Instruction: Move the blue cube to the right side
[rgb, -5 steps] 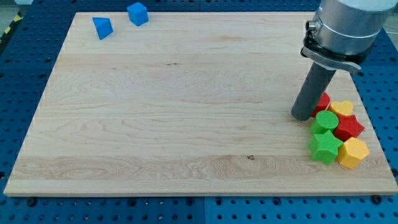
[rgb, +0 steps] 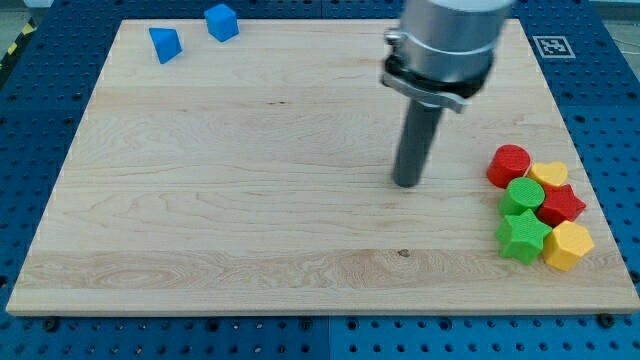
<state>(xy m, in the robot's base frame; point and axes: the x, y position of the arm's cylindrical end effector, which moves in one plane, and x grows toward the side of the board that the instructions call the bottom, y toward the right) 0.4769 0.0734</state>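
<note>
The blue cube (rgb: 222, 22) sits near the view's top left of the wooden board (rgb: 230, 210). A second blue block (rgb: 165, 44), wedge-like, lies just left of and below it. My tip (rgb: 406, 184) is right of the board's middle, far from both blue blocks and touching no block. It stands left of the cluster of blocks at the view's right.
At the view's right edge lies a cluster: a red cylinder (rgb: 509, 165), a yellow heart-like block (rgb: 549, 175), a green cylinder (rgb: 523, 194), a red star (rgb: 562, 205), a green star (rgb: 522, 236) and a yellow hexagonal block (rgb: 568, 246).
My tip has moved left, away from the cluster at the right. The red cylinder it was hiding now shows in full. No block has moved.
</note>
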